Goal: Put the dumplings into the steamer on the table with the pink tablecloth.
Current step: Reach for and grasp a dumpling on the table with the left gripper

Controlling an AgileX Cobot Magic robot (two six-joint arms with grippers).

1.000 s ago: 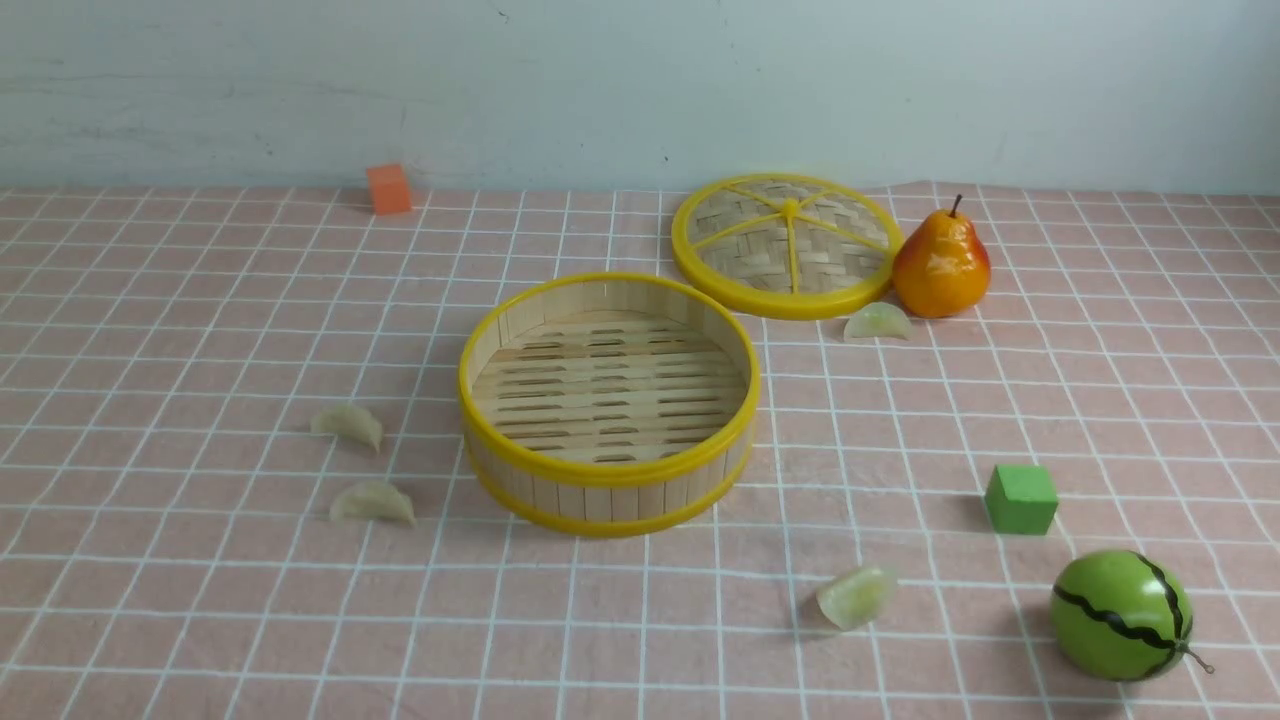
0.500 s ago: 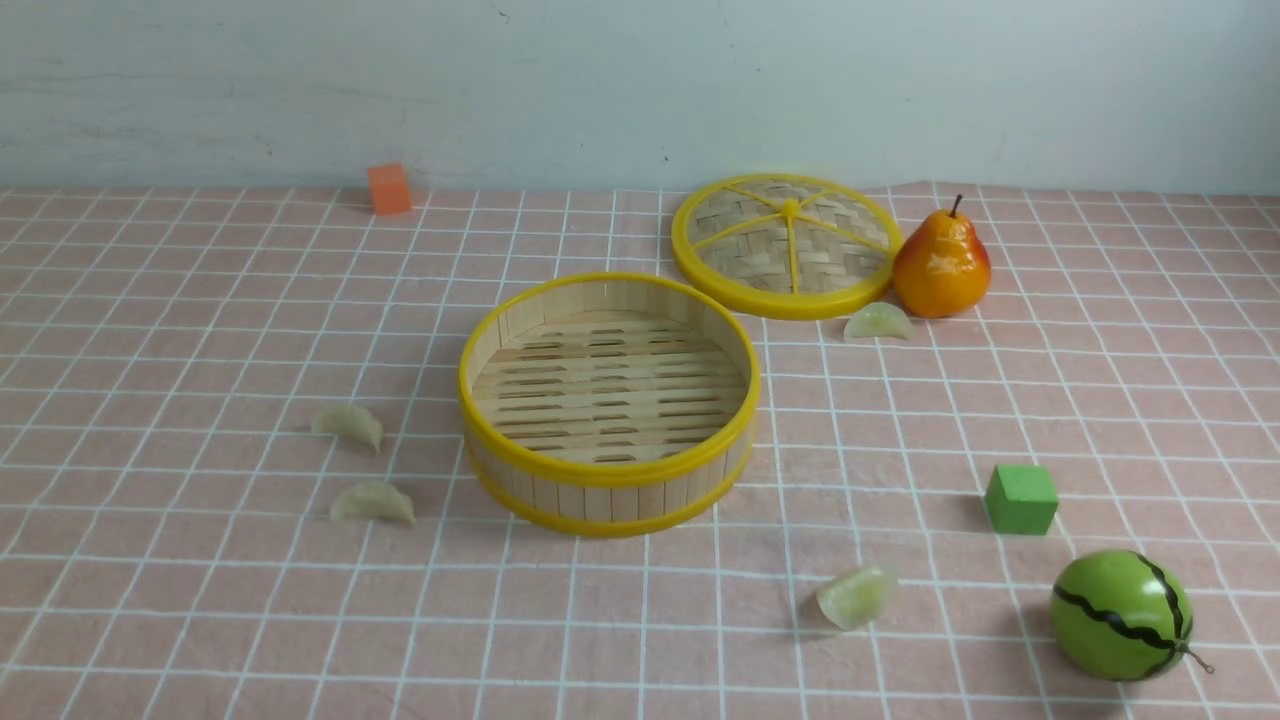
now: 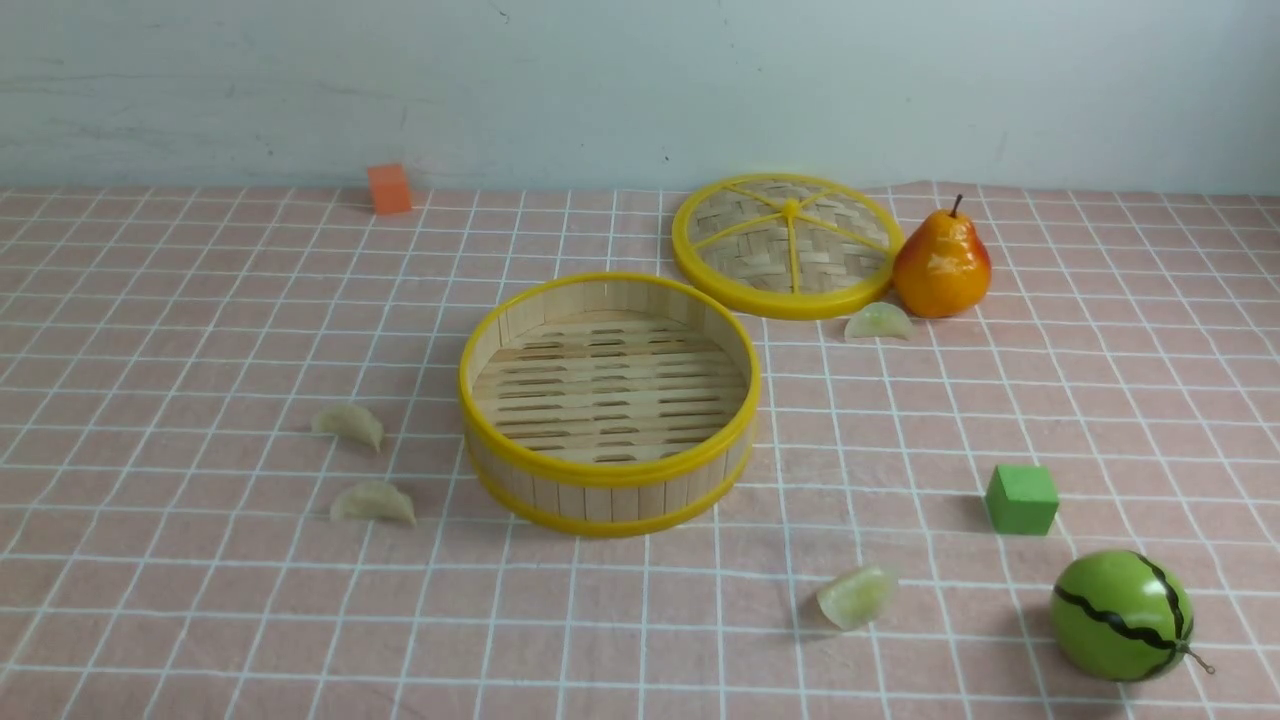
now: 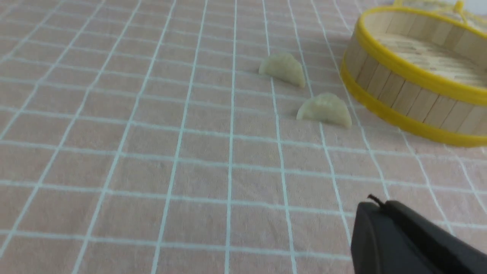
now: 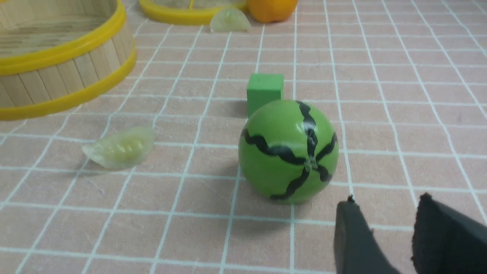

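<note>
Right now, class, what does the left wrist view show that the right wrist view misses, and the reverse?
Left wrist only: farther cream dumpling, nearer cream dumpling, shut left gripper. Right wrist only: watermelon, green cube, pear, near translucent dumpling, far translucent dumpling, open right gripper. Both: steamer, lid, pink tablecloth.

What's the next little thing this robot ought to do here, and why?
Probably ease the right claw toward the dumpling lying just in front of the steamer, skirting the toy watermelon. The steamer is empty, that claw is open and holds nothing, and this dumpling looks closest to it.
</note>
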